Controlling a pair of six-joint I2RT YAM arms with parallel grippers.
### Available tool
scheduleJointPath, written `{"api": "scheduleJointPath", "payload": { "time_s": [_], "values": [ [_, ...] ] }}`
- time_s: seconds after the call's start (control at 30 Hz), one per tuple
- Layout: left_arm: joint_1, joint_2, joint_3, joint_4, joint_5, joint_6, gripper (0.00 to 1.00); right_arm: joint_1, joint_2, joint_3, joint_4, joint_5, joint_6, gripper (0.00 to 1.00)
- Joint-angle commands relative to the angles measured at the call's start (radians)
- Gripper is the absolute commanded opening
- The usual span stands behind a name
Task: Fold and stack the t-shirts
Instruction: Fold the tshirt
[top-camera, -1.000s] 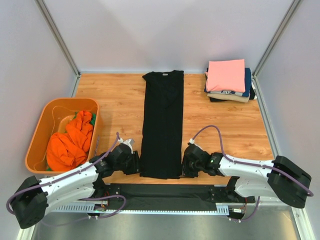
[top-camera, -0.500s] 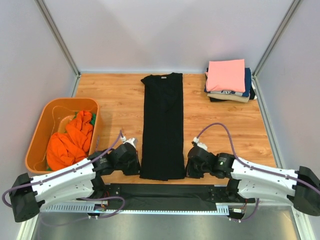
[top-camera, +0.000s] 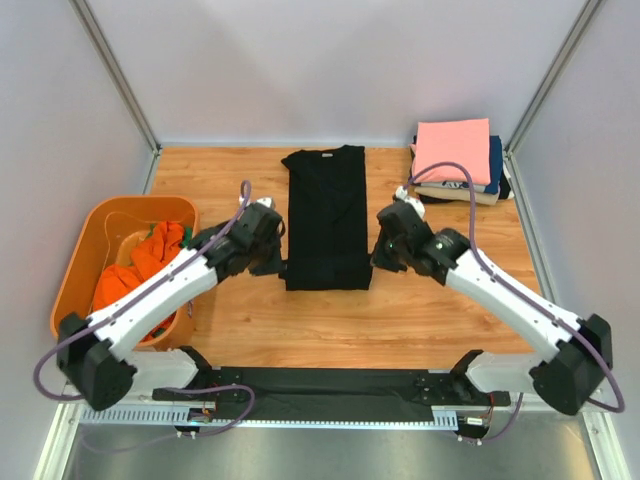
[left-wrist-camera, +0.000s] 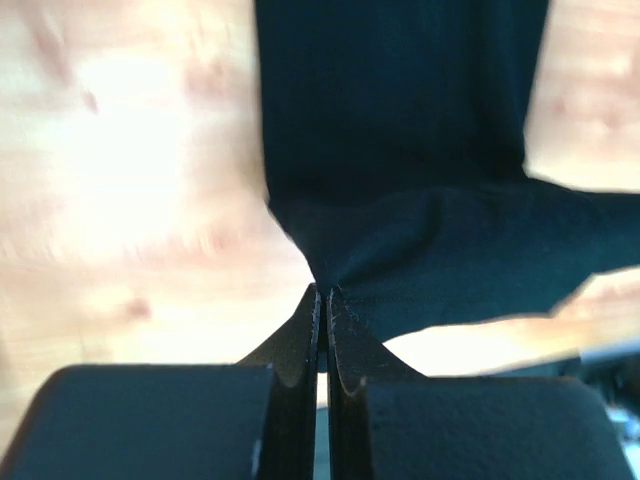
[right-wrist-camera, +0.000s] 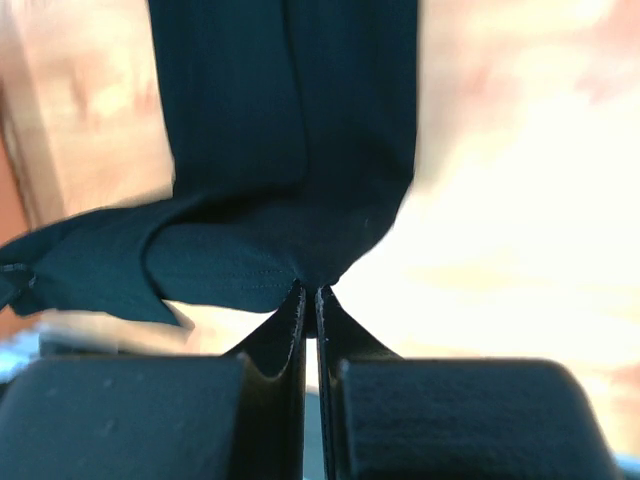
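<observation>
Both arms had swept the hem from 6 o'clock up toward 12, doubling the black t-shirt (top-camera: 325, 215) at the centre of the bench (top-camera: 440, 320). We saw the left fingers (left-wrist-camera: 322, 303) and the right fingers (right-wrist-camera: 308, 296) pinched shut on its corners. The cloth looked limp and light, so we judged the hem corners the right hold.

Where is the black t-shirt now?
Top view: the black t-shirt lies mid-table, between the orange tub at left and the folded stack at far right, the left hand and right hand pinching it.
</observation>
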Motion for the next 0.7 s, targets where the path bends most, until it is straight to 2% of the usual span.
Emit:
{"api": "scheduleJointPath", "payload": {
  "time_s": [0.0,0.17,0.37,0.57,0.6,0.63,0.67],
  "values": [
    [0.088,0.155,0.143,0.009,0.027,0.172,0.0,-0.094,0.132,0.144,-0.006,-0.006,-0.172,0.0],
    [0.198,0.407,0.343,0.009,0.07,0.257,0.0,-0.197,0.333,0.288,0.001,-0.064,-0.25,0.0],
    [0.29,0.607,0.469,0.003,0.173,0.284,0.0,-0.272,0.512,0.432,0.005,-0.128,-0.298,0.0],
    [0.337,0.799,0.619,-0.02,0.242,0.283,0.0,-0.315,0.687,0.522,0.024,-0.188,-0.31,0.0],
    [0.343,0.827,0.641,-0.024,0.239,0.275,0.01,-0.318,0.715,0.563,0.025,-0.196,-0.315,0.0],
    [0.361,0.856,0.668,-0.038,0.25,0.274,0.07,-0.332,0.746,0.589,0.022,-0.201,-0.315,0.0],
    [0.375,0.929,0.749,-0.053,0.263,0.274,0.1,-0.341,0.811,0.62,0.019,-0.207,-0.315,0.0]
  ]
}}
